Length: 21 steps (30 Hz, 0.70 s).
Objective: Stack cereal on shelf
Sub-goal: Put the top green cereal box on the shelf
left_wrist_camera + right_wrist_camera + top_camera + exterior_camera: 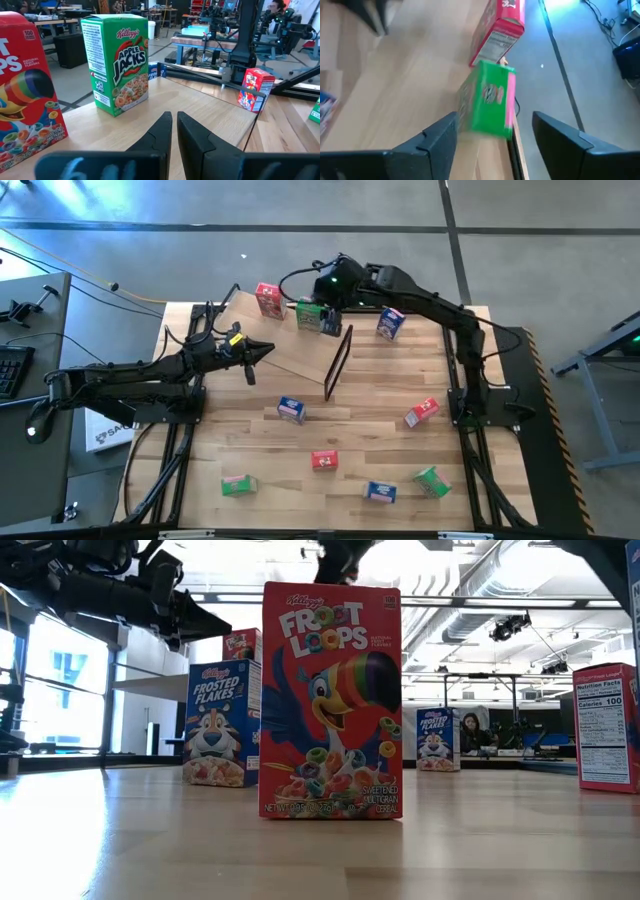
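The shelf, a tilted plywood board with a black frame end, lies at the table's far middle. A red cereal box and a green one stand upright on it on their bottom ends, side by side. My right gripper hovers over the green box, open, with its fingers on either side of the box and clear of it. My left gripper is shut and level above the shelf's left part, pointing past the green box toward the black frame end.
Loose cereal boxes lie about the table: blue right of the shelf, blue and red mid-table, and red, green, blue and green near the front edge.
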Motion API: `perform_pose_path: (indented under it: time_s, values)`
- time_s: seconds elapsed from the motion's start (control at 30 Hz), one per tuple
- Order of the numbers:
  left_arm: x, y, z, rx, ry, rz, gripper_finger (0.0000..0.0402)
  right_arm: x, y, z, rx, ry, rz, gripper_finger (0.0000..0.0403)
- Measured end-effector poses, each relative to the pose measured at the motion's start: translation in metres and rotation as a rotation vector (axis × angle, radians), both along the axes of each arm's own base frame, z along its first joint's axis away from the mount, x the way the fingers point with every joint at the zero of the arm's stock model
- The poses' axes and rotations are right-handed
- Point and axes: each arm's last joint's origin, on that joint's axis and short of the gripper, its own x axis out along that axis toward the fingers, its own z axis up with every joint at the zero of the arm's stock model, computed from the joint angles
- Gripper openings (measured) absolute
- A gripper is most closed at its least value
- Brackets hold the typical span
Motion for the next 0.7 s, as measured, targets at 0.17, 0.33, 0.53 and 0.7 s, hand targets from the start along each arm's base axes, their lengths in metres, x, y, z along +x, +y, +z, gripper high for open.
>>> perform_pose_path:
  time_s: [0.17, 0.33, 0.53, 0.7]
  values:
    - [0.0, 0.0, 0.0, 0.0, 0.0, 0.0, 0.0019, -0.024, 0.016, 0.014, 0.04, 0.049, -0.037, 0.0175]
    - [0.0, 0.0, 0.0, 0.001, 0.0, 0.001, 0.0019, -0.027, 0.009, 0.005, 0.103, 0.108, -0.073, 0.0087]
    - [0.0, 0.0, 0.0, 0.002, 0.001, 0.0, 0.0019, -0.011, 0.002, -0.018, 0.189, 0.154, -0.031, 0.0006]
    - [0.0, 0.0, 0.0, 0.002, 0.001, 0.0, 0.0019, 0.003, -0.003, -0.041, 0.232, 0.224, -0.034, 0.0017]
